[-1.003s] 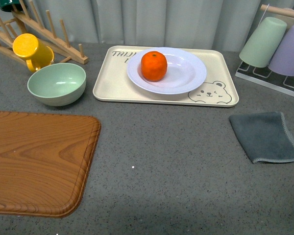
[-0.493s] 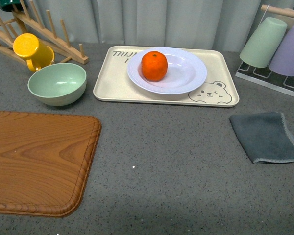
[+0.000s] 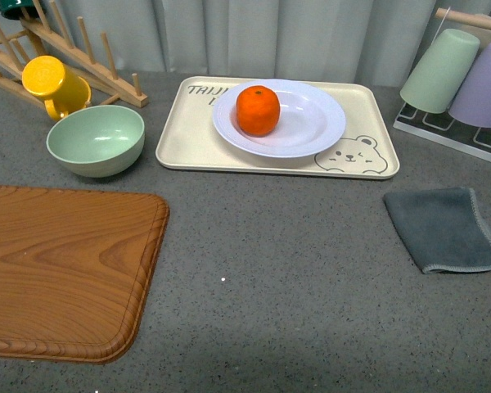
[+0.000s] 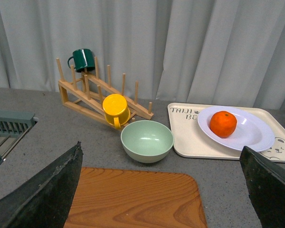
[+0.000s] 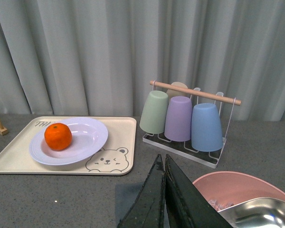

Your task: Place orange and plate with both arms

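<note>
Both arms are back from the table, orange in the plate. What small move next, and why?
Probably open the right gripper: the orange sits loose in the plate on the tray; the right gripper looks shut.

The left claw (image 4: 156, 190) stands spread wide apart, while the right claw (image 5: 163, 199) is pressed closed.
</note>
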Available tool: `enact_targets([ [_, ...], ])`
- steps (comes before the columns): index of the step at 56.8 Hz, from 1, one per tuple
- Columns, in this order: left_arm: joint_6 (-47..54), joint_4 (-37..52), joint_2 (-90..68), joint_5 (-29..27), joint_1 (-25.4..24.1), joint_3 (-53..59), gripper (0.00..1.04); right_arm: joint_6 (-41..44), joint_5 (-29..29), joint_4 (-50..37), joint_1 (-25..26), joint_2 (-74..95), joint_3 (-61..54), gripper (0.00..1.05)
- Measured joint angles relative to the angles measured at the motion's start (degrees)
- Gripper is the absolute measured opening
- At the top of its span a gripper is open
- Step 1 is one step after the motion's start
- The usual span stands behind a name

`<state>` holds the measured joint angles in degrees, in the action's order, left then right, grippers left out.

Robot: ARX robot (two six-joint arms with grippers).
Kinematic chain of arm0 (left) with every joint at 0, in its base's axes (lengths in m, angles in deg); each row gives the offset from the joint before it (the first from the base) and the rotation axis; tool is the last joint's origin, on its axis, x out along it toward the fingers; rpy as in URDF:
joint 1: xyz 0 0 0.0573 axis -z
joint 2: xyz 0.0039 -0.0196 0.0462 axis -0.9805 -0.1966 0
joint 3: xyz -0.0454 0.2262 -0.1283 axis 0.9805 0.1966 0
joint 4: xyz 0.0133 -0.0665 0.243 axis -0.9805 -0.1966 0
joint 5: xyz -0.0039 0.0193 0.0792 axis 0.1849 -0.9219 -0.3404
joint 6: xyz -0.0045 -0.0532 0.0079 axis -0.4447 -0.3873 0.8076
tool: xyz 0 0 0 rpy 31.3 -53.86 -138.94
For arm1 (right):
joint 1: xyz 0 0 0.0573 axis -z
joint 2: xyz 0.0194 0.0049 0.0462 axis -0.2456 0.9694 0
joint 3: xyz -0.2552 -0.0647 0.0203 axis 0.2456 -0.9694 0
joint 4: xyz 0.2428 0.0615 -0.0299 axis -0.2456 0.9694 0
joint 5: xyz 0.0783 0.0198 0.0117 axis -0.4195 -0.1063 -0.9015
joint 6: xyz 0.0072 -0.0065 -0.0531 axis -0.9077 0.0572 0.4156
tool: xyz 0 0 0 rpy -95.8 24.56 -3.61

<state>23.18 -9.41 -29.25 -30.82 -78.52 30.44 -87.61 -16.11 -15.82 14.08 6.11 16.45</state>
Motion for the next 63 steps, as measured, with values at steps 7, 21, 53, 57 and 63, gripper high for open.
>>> enact_targets([
  [7,0.00,0.00,0.00,0.00,0.00,0.00,0.98,0.02,-0.02,7.17,0.00,-5.49,0.04,0.01],
  [21,0.00,0.00,0.00,0.00,0.00,0.00,0.98,0.00,-0.13,10.62,0.00,-10.23,0.04,0.01],
  [53,0.00,0.00,0.00,-0.02,0.00,0.00,0.98,0.00,-0.13,10.64,0.00,-10.27,0.04,0.97],
  [57,0.00,0.00,0.00,0.00,0.00,0.00,0.98,-0.02,-0.13,10.64,0.00,-10.27,0.04,0.95],
  [63,0.00,0.00,0.00,0.00,0.00,0.00,0.98,-0.04,-0.13,10.64,0.00,-10.27,0.04,0.96],
])
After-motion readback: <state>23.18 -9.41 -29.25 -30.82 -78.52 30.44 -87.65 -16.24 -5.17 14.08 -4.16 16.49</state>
